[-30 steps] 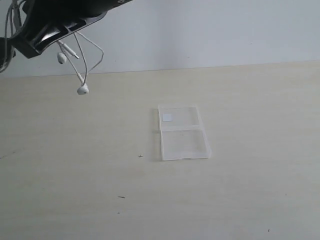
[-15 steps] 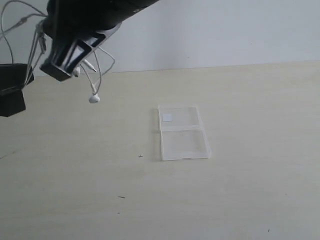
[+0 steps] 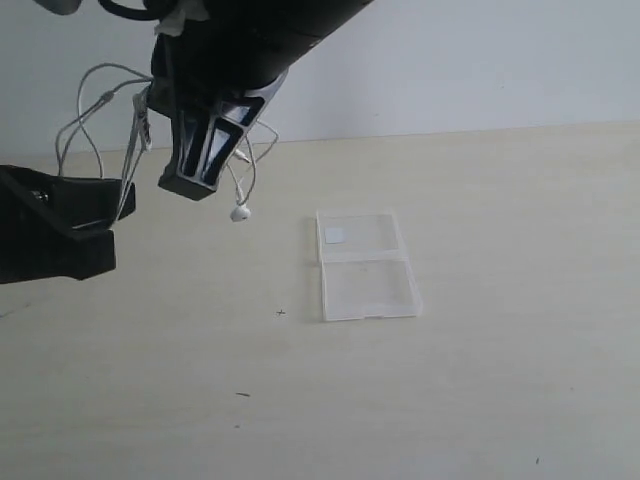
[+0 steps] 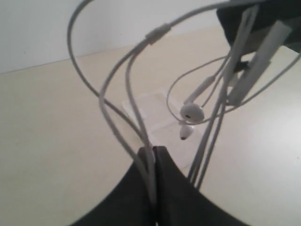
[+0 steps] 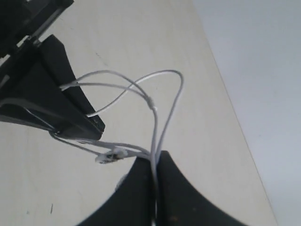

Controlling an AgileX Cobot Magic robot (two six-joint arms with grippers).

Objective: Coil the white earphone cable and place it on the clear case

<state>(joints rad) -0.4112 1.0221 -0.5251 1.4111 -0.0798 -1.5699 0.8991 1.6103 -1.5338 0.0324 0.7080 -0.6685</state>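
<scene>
The white earphone cable [image 3: 85, 100] hangs in loose loops in the air between both grippers, up at the left of the table. My left gripper [image 3: 112, 212] is shut on two strands [image 4: 103, 94]. My right gripper [image 3: 188, 186], reaching across from above, is shut on other strands [image 5: 157, 108]. One earbud [image 3: 240, 212] dangles below the right gripper; both earbuds [image 4: 192, 112] show in the left wrist view. The clear case [image 3: 365, 265] lies open and flat mid-table, right of both grippers, sticker on its far half. It also shows faintly behind the cable [image 4: 157, 106].
The pale wooden table [image 3: 480, 400] ends at a white wall [image 3: 480, 60] behind. A few small dark specks [image 3: 242, 394] mark the tabletop. The right arm's black body [image 3: 260, 30] fills the upper left of the exterior view.
My right gripper has swung right and down toward the case, carrying the earbuds along. My left gripper has come in from the left edge, following it.
</scene>
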